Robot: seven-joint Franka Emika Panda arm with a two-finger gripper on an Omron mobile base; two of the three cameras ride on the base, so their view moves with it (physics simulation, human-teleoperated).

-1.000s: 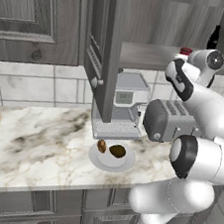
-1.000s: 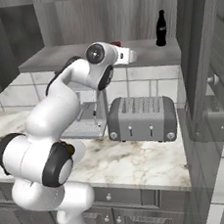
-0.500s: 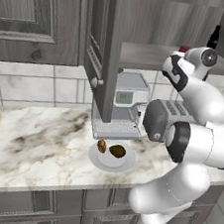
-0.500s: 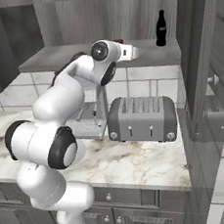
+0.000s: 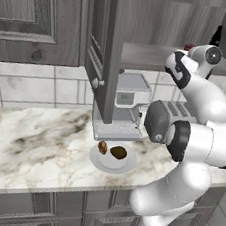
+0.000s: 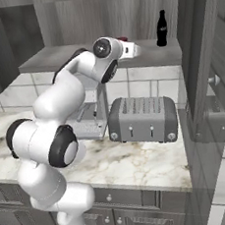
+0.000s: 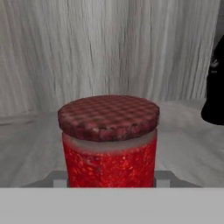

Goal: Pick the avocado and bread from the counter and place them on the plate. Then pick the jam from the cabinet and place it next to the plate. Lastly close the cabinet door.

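Jam [image 7: 109, 144] dead ahead of claw [image 7: 111, 178] — rigid, smooth, likely slippery jar; grip mid-body below lid — claw's pinch not discernible.

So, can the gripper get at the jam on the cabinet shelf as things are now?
Probably yes. The cabinet door stands open, and in the hand view the jam stands upright right in front, between the gripper's fingers. The black bottle stands off to one side.

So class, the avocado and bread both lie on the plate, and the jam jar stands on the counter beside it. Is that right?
Not quite. The avocado and bread do lie on the plate, but the jam jar stands on the cabinet shelf, as the hand view shows.
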